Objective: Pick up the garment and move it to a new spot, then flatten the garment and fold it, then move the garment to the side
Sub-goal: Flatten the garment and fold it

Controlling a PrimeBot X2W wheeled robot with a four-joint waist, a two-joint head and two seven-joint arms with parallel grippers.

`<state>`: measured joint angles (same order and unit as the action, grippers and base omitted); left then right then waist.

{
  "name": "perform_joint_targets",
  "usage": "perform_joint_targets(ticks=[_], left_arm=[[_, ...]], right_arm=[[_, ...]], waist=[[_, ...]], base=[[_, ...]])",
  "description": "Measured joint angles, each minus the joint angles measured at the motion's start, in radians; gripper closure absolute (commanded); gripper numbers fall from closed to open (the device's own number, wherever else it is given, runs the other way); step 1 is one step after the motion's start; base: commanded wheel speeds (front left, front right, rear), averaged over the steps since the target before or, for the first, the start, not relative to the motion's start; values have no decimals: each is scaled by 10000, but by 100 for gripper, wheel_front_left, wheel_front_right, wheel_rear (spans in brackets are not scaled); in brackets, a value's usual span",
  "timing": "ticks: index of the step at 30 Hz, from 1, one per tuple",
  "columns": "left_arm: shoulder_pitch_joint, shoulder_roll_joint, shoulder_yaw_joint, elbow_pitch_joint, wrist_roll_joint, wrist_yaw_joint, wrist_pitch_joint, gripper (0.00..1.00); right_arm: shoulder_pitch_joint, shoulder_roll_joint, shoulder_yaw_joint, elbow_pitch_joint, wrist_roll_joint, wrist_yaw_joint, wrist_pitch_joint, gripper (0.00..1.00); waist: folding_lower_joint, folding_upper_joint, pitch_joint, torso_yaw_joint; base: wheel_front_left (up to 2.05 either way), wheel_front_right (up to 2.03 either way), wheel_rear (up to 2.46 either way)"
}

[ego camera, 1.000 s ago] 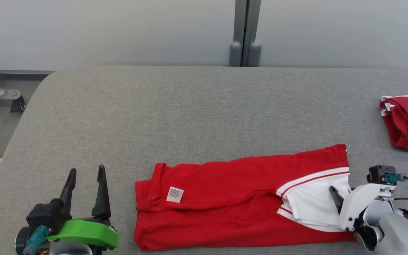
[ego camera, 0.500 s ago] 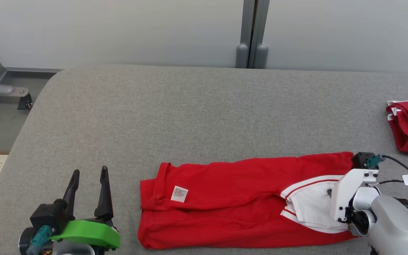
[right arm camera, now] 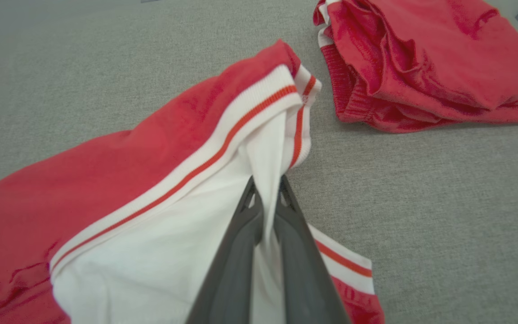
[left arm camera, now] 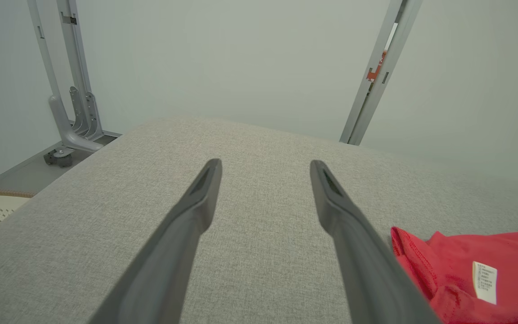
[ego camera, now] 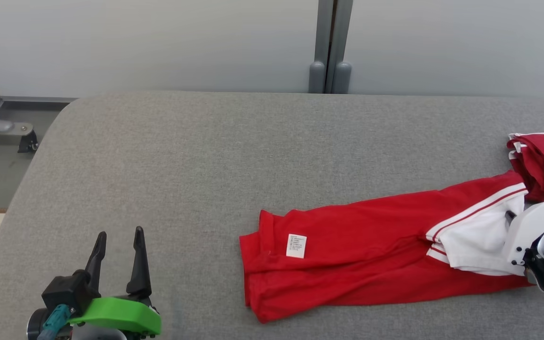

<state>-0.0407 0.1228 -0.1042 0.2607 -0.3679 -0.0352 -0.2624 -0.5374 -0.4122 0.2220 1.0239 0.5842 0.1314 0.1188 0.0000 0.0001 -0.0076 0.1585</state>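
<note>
Since the earlier frames, the red garment [ego camera: 357,255] has been drawn across the grey table [ego camera: 206,156] toward the right gripper's [right arm camera: 268,189] side. Its white-trimmed end now lies just beside the folded red pile [ego camera: 543,156]. That gripper, then spread, has clamped shut.

Right gripper: fingers pinched on a fold of the white panel at the garment's striped end, with cloth rising between the tips. The rest of the garment trails away to this gripper's left, flat on the table, with its white label [ego camera: 296,246] uppermost near the far end. The folded pile lies ahead and right of the tips, apart from them.

Left gripper [ego camera: 119,232]: fingers spread wide over bare table with nothing between them. The garment's labelled end lies to its right, not touching.
</note>
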Motion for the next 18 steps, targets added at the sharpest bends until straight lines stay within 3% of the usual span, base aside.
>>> perform_joint_targets(ticks=[4,9,18], left_arm=[[13,-84,25,73,27,-69,-2,0],[9,-109,77,249,86,-173,-2,0],[-12,-213,84,477,123,-268,-2,0]], right_arm=[[-6,86,-123,-477,-102,0,-251,100],[172,550,194,-2123,-523,-2,-378,100],[1383,1839,1344,-5695,-1053,-8,1026,100]], waist=[[0,0,-24,-150],[0,0,-75,-269],[0,0,-143,77]], base=[[0,0,0],[0,0,0],[0,0,0]])
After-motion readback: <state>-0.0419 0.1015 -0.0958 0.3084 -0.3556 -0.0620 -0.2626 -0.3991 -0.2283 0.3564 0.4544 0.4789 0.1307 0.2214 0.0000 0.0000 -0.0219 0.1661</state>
